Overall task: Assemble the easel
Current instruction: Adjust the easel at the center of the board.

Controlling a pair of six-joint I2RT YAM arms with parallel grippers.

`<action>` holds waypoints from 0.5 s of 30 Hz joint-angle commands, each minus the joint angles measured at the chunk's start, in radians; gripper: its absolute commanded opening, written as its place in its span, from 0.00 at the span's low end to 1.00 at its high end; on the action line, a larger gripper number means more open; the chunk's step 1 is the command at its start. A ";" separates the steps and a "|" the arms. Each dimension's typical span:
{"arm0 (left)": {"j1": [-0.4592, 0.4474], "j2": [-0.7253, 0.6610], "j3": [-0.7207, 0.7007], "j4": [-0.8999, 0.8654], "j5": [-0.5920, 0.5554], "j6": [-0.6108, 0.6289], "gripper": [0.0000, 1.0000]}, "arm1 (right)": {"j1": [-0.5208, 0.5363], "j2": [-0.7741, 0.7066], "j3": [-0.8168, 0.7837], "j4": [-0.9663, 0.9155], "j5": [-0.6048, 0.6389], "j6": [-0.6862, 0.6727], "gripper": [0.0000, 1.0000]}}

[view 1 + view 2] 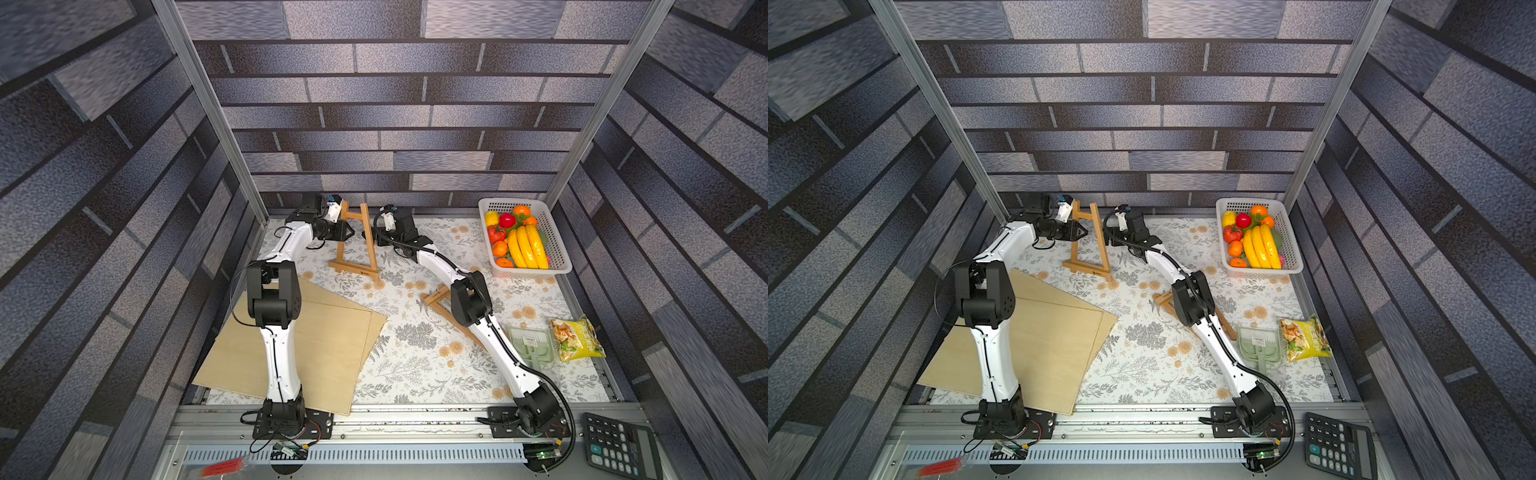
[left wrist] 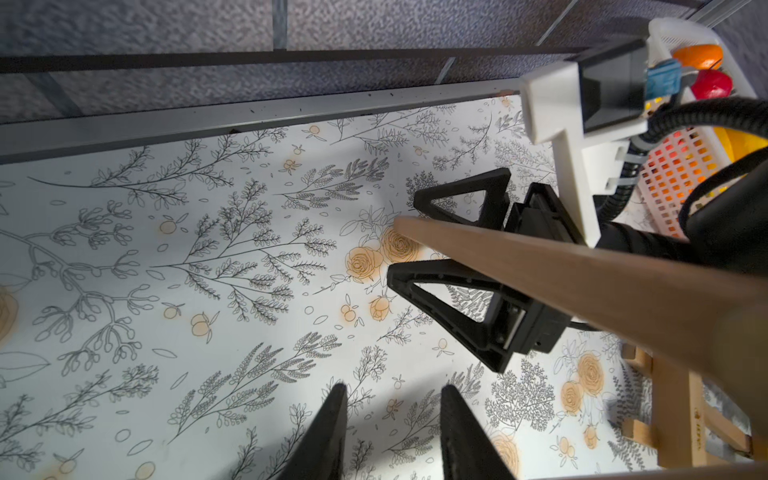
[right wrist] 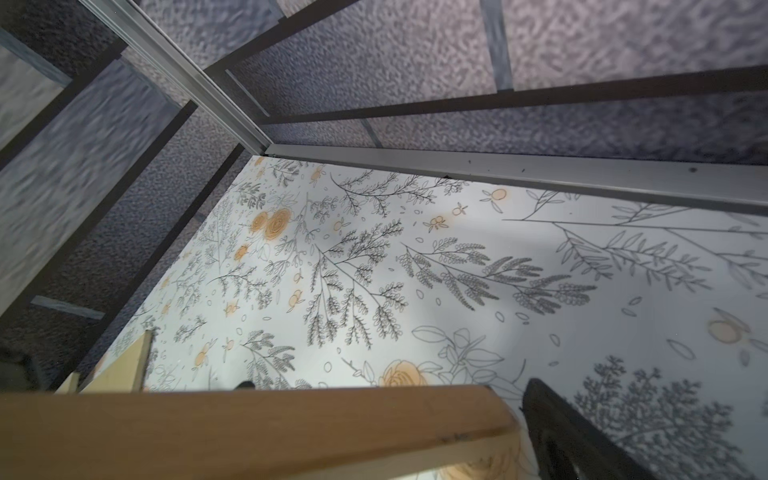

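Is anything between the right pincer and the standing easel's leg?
Nothing visible does. In the left wrist view the open right pincer appears to straddle the easel leg, one finger on each side, with no other object between them.

A white perforated plastic basket [image 1: 528, 272] sits at the far right corner of the floral-printed table covering [image 1: 415, 365], holding yellow bananas [image 1: 525, 247], oranges and red fruit. Nearer, a pale green plastic tray [image 1: 534, 345] lies just beside a yellow snack bag [image 1: 577, 338]. A black calculator [image 1: 619, 449] rests on the front rail.
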 commanded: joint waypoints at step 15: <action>-0.005 0.082 -0.038 0.021 -0.303 0.090 0.00 | -0.008 -0.151 -0.247 0.107 -0.037 -0.076 1.00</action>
